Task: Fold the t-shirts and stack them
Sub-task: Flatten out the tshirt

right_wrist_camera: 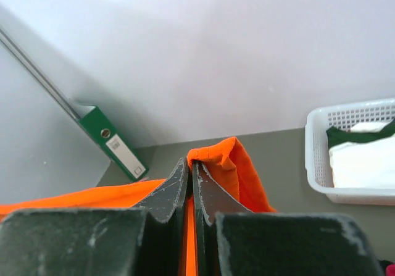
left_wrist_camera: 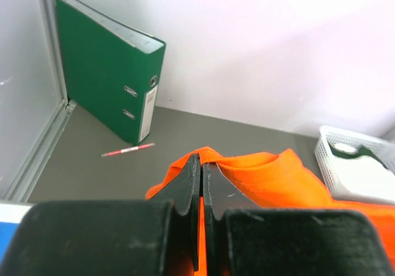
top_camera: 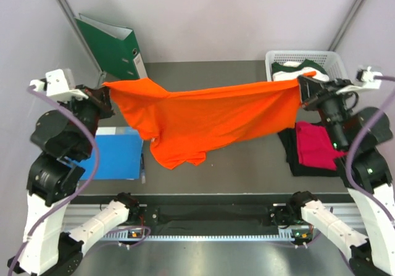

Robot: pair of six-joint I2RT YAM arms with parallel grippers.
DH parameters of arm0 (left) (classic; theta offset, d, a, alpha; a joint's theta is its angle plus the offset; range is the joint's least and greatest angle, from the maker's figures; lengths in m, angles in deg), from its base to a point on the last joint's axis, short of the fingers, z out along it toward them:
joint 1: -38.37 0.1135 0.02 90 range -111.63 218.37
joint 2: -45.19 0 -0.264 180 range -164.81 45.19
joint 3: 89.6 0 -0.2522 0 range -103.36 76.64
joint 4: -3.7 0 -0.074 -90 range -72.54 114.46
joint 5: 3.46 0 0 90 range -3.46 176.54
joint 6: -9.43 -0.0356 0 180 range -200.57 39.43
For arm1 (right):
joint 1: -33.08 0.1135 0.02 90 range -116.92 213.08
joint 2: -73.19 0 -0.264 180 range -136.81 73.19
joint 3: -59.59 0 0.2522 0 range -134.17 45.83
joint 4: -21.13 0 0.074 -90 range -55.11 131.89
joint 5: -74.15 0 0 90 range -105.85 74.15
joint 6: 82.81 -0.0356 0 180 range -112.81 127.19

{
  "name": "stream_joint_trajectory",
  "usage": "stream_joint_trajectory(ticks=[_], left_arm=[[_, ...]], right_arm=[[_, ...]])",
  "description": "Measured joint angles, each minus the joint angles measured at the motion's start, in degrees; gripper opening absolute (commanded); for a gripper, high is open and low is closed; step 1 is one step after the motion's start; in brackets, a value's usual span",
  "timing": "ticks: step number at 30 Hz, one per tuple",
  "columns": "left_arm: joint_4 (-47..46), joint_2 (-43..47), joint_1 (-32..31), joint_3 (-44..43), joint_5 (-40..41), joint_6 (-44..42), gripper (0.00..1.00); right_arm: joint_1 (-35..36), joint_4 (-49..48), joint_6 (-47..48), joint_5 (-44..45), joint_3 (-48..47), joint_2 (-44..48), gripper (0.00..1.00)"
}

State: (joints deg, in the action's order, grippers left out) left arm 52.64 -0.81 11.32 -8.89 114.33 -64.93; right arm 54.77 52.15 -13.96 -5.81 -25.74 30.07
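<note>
While both arms are raised over the far half of the table (top_camera: 247,171), you've got the orange t-shirt (top_camera: 203,118) strung between them, one end in each hand.

Your left pincer (top_camera: 106,92) is at the far left, just in front of the green ring binder (top_camera: 111,44). Its jaws are pressed tight on the shirt's left end. The left wrist view shows orange cloth squeezed between the black fingers (left_wrist_camera: 185,186), w/ next to no gap.

Your right pincer (top_camera: 303,86) is at the far right, just beside the white basket (top_camera: 302,56). It's likewise clamped on the shirt's right end, and in the right wrist view the fabric bunches up over the fingertips.

The shirt spans the table as a wide band and sags in the middle. Its lower part droops left of centre. You can't tell from above whether that hanging edge touches the table.

Other items:
- The magenta t-shirt (top_camera: 313,145) lies on top of the black t-shirt (top_camera: 287,145) on the right side of the table, under the right arm.
- The white t-shirt (top_camera: 290,66), w/ dark green trim, sits inside the basket.
- The blue folder (top_camera: 117,155) lies flat at left, on the near side of the left pincer.
- A red pen (left_wrist_camera: 128,150) lies on the table just beside the binder, seen in the left wrist view only.
</note>
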Motion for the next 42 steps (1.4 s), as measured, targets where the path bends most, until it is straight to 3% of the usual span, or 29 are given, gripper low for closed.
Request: stream_joint_trajectory(ticks=[9,16,23,28,37,42], left_arm=[[10.71,-2.99,0.02,-19.74,-7.04,-4.26,0.00],[14.36,-8.57,2.51,-35.89,-15.15,-5.35,0.00],[14.80,-9.11,4.11,-36.06,-17.00,-5.77,0.00],[13.62,-14.16,4.15,-33.07,-13.86,-7.10,0.00],[10.40,-39.30,4.31,-32.33,-10.58,-8.92,0.00],[9.79,-53.13,5.16,-30.05,-10.82,-8.74,0.00]], right_arm=[[0.00,3.82,1.62,-1.22,-0.13,9.11,0.00],[0.00,6.38,1.68,-4.09,-4.98,10.54,0.00],[0.00,6.54,2.32,-3.89,-5.31,12.11,0.00],[0.00,4.85,3.17,-2.67,-1.53,9.75,0.00],[0.00,-2.64,4.37,-0.46,8.76,-5.70,0.00],[-0.37,-10.19,4.52,-0.33,13.57,-21.22,0.00]])
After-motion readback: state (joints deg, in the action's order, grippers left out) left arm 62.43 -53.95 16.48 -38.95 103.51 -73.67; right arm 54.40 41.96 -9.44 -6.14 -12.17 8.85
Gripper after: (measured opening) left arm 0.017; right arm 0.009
